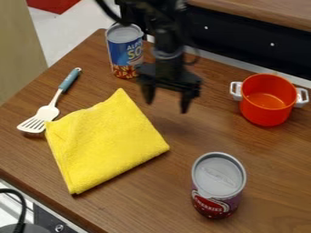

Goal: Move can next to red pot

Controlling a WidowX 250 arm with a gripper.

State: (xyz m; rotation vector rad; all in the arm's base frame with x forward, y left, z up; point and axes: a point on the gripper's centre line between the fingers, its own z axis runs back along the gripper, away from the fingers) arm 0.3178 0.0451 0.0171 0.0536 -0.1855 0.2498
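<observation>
1. The hand (pixel 167 103) hangs over the middle of the tabletop (pixel 188 170), fingers apart and nothing between them.
2. One can, the blue can (pixel 126 52), stands upright at the upper left, near the tabletop's far edge. Its label has pale lettering on blue above an orange-red band with more lettering.
3. The other can, the cherry-red and purple can (pixel 217 186), stands upright at the lower right, well apart from the pot. Its label carries light lettering near the base.
4. The red pot (pixel 267 111), with white handles on both sides, sits upright at the right.
5. A yellow cloth (pixel 106 143) lies left of center, and a slotted spatula (pixel 45 111) with a blue-gray handle lies just beside it.
</observation>
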